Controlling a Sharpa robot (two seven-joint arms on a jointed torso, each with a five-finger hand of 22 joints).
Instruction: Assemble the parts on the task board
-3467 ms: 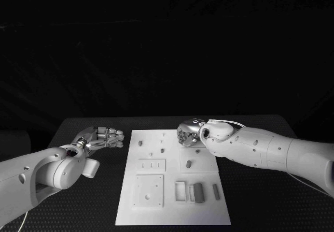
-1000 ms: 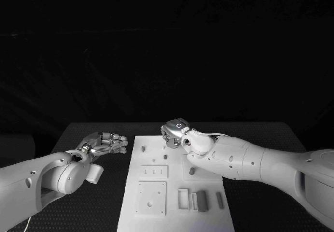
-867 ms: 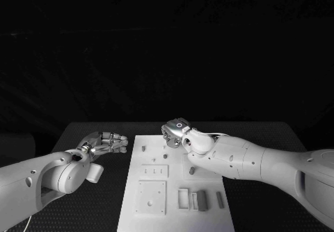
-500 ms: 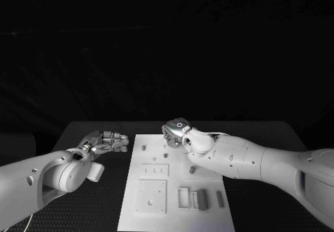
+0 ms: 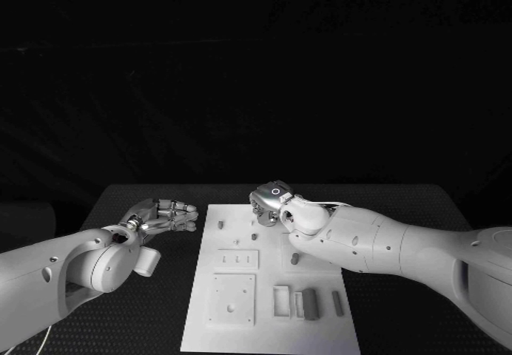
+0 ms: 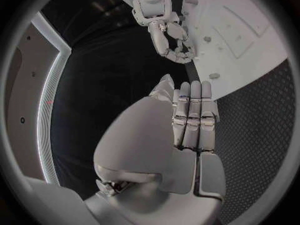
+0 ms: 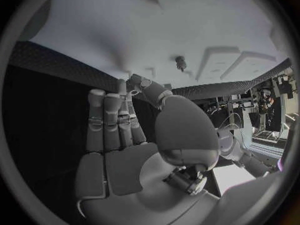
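Just below right hand (image 5: pixel 269 204), task board (image 5: pixel 267 325), small parts (image 5: pixel 309 304) nearer

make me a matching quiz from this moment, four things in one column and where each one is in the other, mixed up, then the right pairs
Things
1. left hand
2. right hand
3. task board
4. dark upright part

Places
A. in the middle of the black table, between the two arms
B. over the far end of the task board
C. near the board's front edge, among the slots
D. above the bare table, off the board's left edge

Pairs: 1-D, 2-B, 3-A, 4-C
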